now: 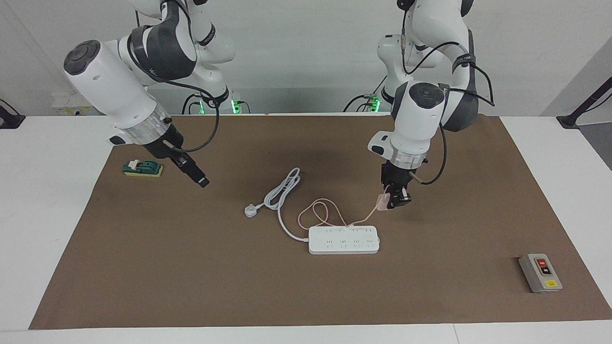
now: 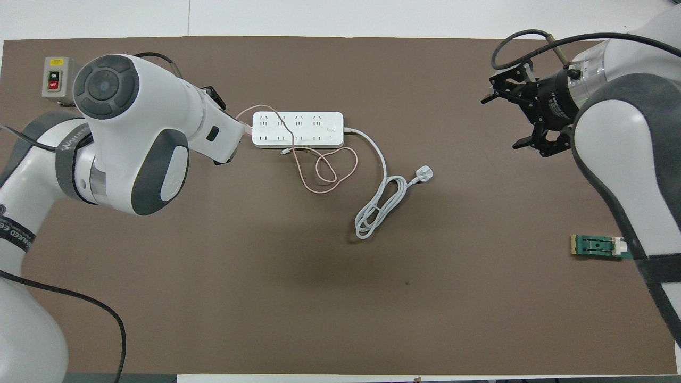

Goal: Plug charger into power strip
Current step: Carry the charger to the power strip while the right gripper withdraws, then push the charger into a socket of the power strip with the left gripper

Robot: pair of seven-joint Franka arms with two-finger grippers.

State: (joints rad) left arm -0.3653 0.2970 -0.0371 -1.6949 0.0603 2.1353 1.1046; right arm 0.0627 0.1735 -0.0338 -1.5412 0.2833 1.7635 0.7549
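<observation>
Facing view: left gripper pinches the charger between its jaws, above the power strip. Right gripper hangs spread, holding nothing.

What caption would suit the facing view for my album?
Left hand holds the pink charger above the mat, near the white power strip; right hand waits open.

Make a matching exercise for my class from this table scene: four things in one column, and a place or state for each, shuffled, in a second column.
Things:
1. charger
2. power strip
3. white three-pin plug
4. grey button box

Places or states:
A. lying on the mat at the loose end of the thick white cord
B. near the mat's corner at the left arm's end
C. held in the air by the left gripper
D. flat on the mat, a pink cable across it

Pairs: 1-C, 2-D, 3-A, 4-B
</observation>
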